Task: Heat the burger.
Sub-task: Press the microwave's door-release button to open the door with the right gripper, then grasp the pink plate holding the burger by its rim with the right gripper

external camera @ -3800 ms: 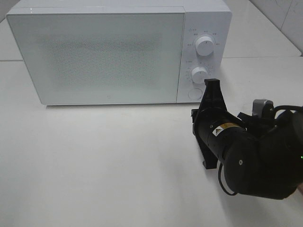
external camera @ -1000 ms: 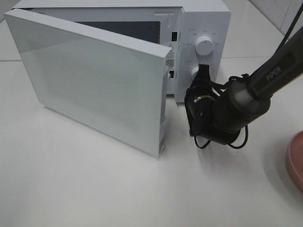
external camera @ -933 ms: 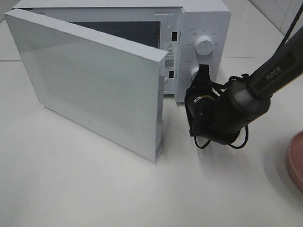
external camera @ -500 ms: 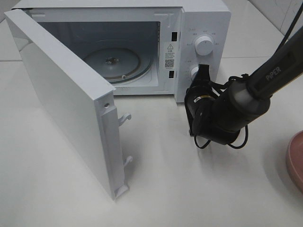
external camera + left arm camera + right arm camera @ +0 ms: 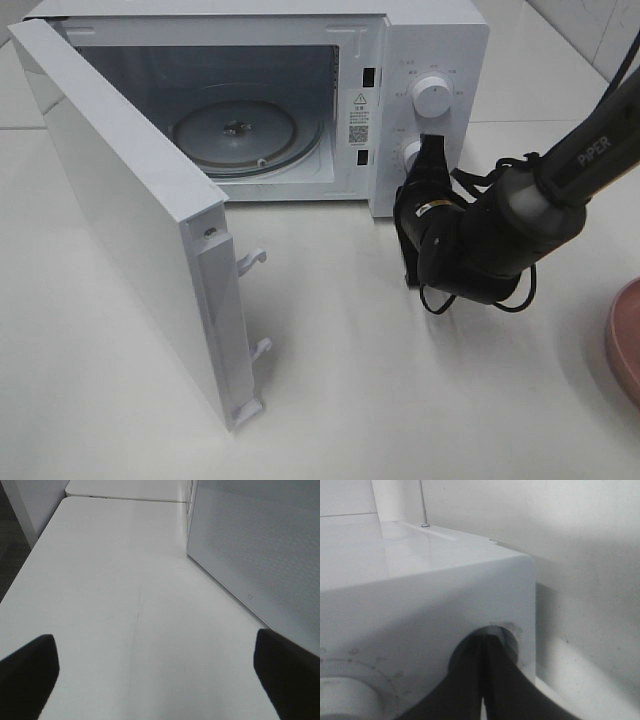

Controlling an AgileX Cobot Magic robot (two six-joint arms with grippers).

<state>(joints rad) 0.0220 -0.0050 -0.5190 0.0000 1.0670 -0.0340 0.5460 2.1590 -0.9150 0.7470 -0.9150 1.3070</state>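
The burger is out of view in all frames. The white microwave [image 5: 440,40] stands at the back with its door [image 5: 120,200] swung wide open to the left, and its glass turntable [image 5: 235,128] is bare. My right gripper [image 5: 432,150] is shut, its tips at the lower part of the control panel below the dials. In the right wrist view the right gripper [image 5: 482,642] has its fingers pressed together against a round recess in the panel [image 5: 420,610]. My left gripper [image 5: 154,645] is open and empty over the table, with the door's outer face [image 5: 260,545] beside it.
The rim of a pink round plate [image 5: 625,340] shows at the right edge of the table. Two white dials [image 5: 432,95] sit on the microwave's panel. The open door juts far forward over the table's left half. The right arm's dark body [image 5: 490,245] lies in front of the panel.
The microwave door, closed 3.8 s ago, has swung wide open to the left. My right gripper has stayed at the control panel, its arm shifting slightly.
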